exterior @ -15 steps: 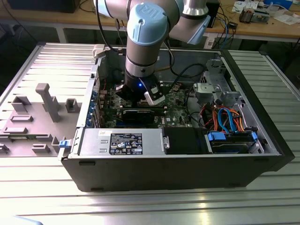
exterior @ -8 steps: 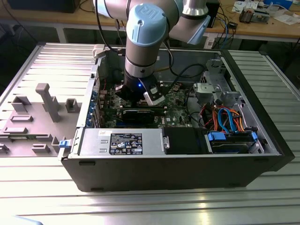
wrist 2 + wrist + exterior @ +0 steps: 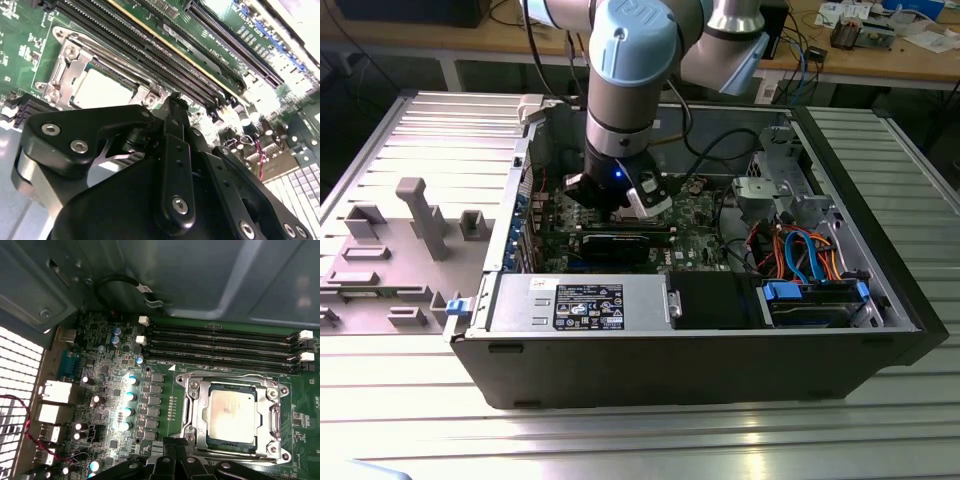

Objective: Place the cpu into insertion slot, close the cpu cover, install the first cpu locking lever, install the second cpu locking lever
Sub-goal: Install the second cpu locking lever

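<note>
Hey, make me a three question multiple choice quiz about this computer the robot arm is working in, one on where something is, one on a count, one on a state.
1. Where is the cpu?
A. Seated in the insertion slot
B. Held by the gripper
C. Lying on the memory slots

2. How many long black memory slots run beside the socket?
A. One
B. Four
C. Eight

3. The cpu cover is:
A. Removed
B. Standing upright
C. Down around the cpu

Answers: 1 A, the silver top lies within the frame in the first wrist view. 2 B, four parallel slots show. 3 C, the frame lies flat around the chip.
</note>
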